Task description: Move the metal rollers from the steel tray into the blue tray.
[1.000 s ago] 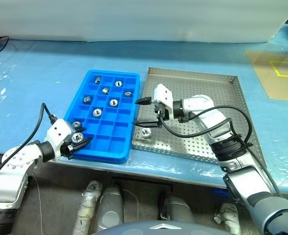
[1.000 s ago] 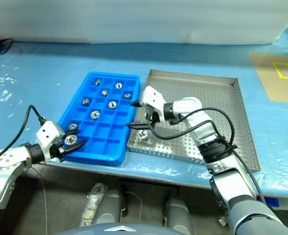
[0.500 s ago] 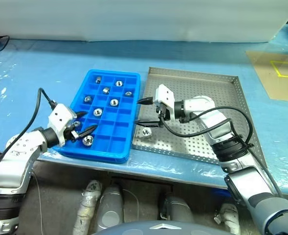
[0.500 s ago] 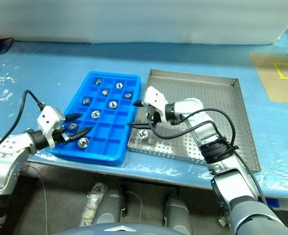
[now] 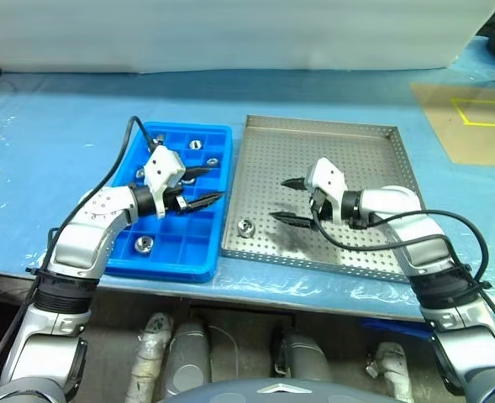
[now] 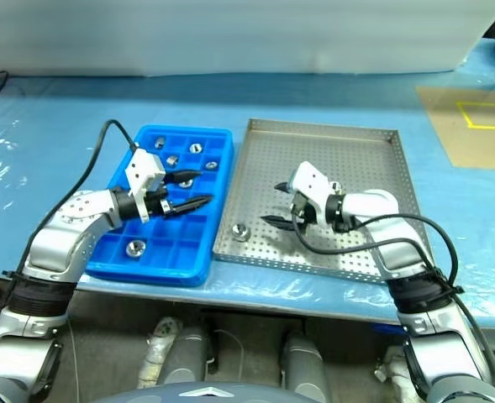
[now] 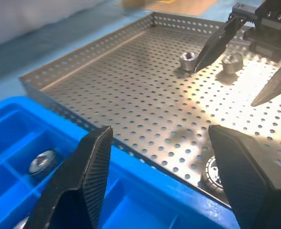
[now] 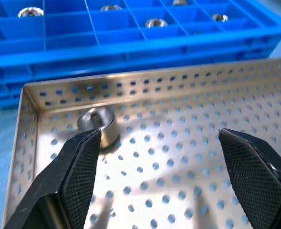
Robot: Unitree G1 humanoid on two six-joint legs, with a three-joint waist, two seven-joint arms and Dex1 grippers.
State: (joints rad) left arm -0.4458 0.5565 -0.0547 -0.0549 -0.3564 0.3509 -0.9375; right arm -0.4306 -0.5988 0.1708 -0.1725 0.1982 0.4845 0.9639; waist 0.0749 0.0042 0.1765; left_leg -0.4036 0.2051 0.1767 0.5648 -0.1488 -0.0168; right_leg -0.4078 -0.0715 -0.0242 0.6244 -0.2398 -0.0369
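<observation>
The blue tray (image 5: 159, 252) holds several metal rollers, one in a front compartment (image 5: 144, 244) and others near the back (image 5: 195, 143). My left gripper (image 5: 212, 185) hovers open and empty over the tray's right side, pointing at the steel tray (image 5: 356, 143). One roller (image 5: 246, 226) lies in the steel tray's front left corner, also seen in the right wrist view (image 8: 98, 125). My right gripper (image 5: 279, 200) stands open and empty above the steel tray, right of that roller. The left wrist view shows two more rollers (image 7: 188, 60) beside the right gripper's fingers (image 7: 216, 43).
Both trays sit side by side on a table under blue plastic sheeting (image 5: 54, 126). A brown board with yellow tape (image 5: 470, 117) lies at the far right. The table's front edge runs just below the trays.
The left gripper let a roller go into a front compartment of the blue tray, then swung right and up over the tray. The right gripper drew right, away from the corner roller. The camera also shifted.
</observation>
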